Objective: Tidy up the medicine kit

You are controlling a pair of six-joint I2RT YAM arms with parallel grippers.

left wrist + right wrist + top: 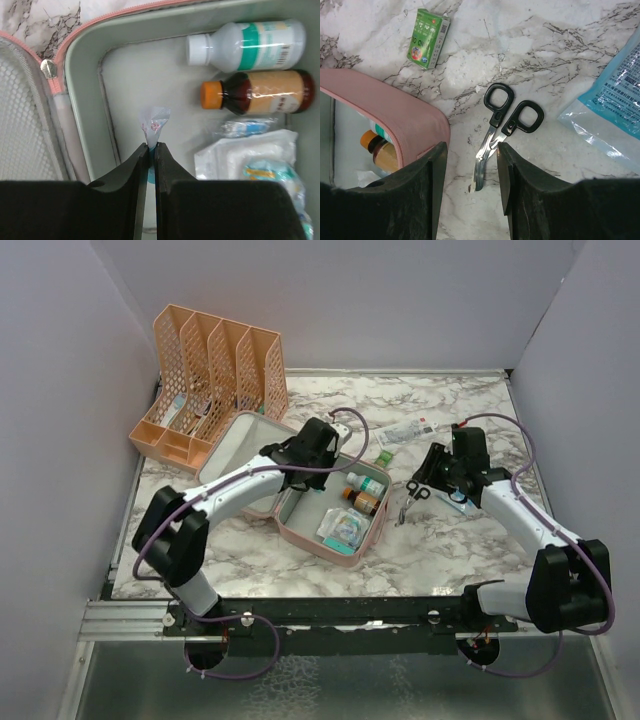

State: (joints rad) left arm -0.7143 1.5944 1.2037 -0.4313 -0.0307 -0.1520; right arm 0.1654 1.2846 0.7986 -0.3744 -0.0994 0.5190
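Over the medicine kit (150,70), a possibly plastic sachet (154,120) is clamped in the left gripper (151,147); the right gripper (471,150) is held agape.

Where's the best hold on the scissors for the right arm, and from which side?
Probably across the closed blades just below the pivot, from straight above. The scissors lie flat on the table, their narrow blades below the fingers of the open right gripper; the handle loops are wider.

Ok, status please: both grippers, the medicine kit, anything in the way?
Left gripper shut on small clear packet, over open medicine kit. Right gripper open above scissors. No obstruction visible.
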